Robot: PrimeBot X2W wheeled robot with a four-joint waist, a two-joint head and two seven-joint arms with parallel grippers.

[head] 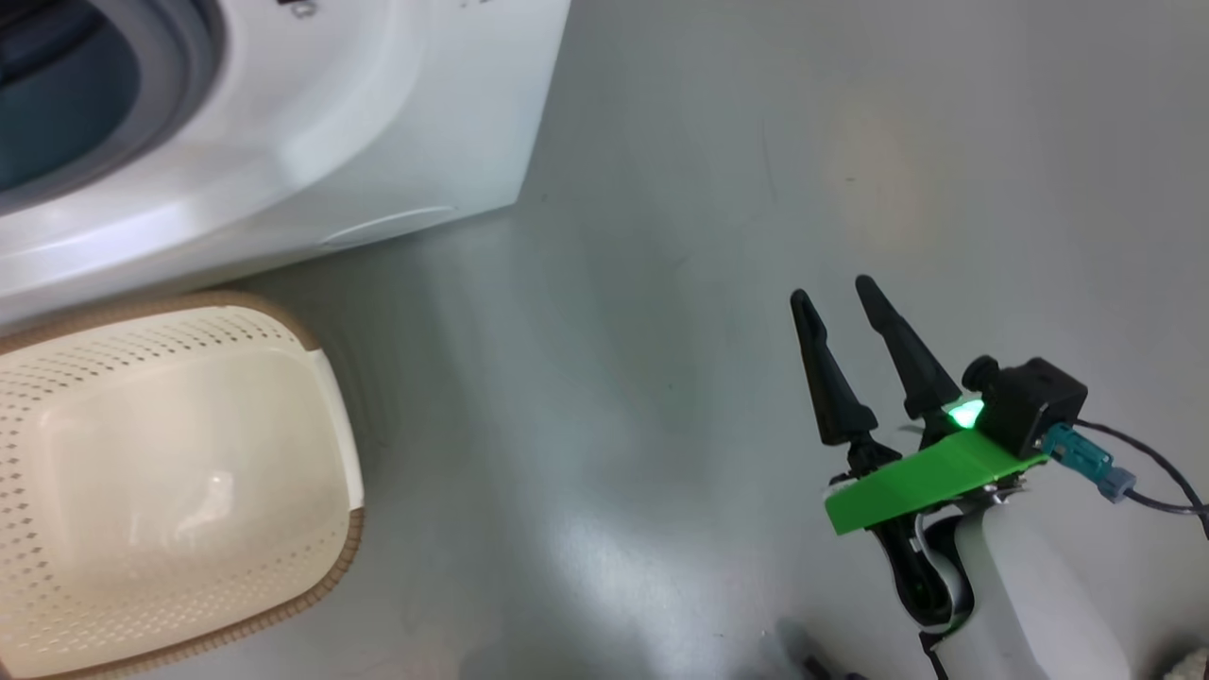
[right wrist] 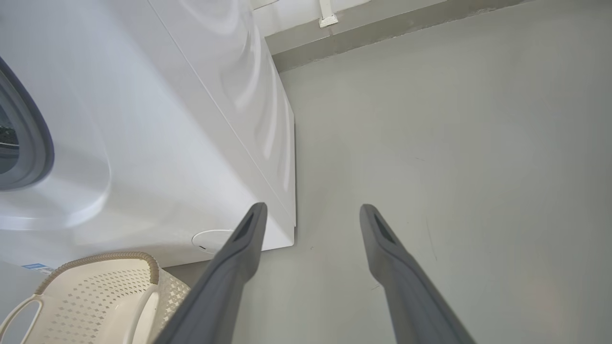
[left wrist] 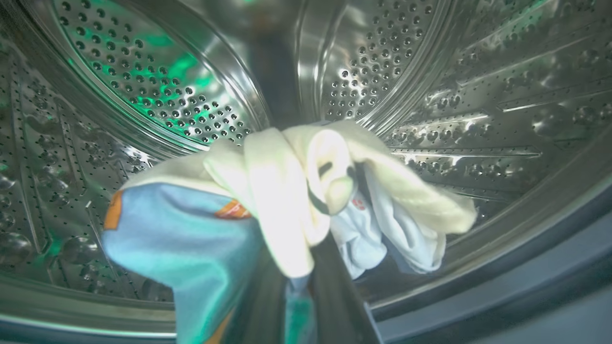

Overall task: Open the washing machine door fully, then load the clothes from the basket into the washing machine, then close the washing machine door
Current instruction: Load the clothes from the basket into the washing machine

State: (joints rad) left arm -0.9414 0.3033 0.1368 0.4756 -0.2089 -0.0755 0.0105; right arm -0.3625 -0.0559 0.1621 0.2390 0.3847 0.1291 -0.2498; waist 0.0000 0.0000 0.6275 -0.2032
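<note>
My left gripper [left wrist: 313, 224] is inside the steel perforated drum [left wrist: 430, 71] of the washing machine [head: 378, 123], shut on a bunch of clothes [left wrist: 191, 229]: light blue fabric with orange prints and cream pieces draped over the dark fingers. The cream basket [head: 142, 359] stands on the floor below the machine's front, its bare bottom showing; its rim and handle show in the right wrist view [right wrist: 95, 286]. My right gripper [head: 833, 293] hangs open over the floor to the right of the machine, nothing between its fingers [right wrist: 239, 258]. The washing machine door is out of view.
Grey floor [head: 661, 331] stretches to the right of the machine and basket. The machine's white side panel [right wrist: 167, 119] and round flap [right wrist: 210, 239] lie just left of my right gripper. A wall base [right wrist: 382, 33] runs behind.
</note>
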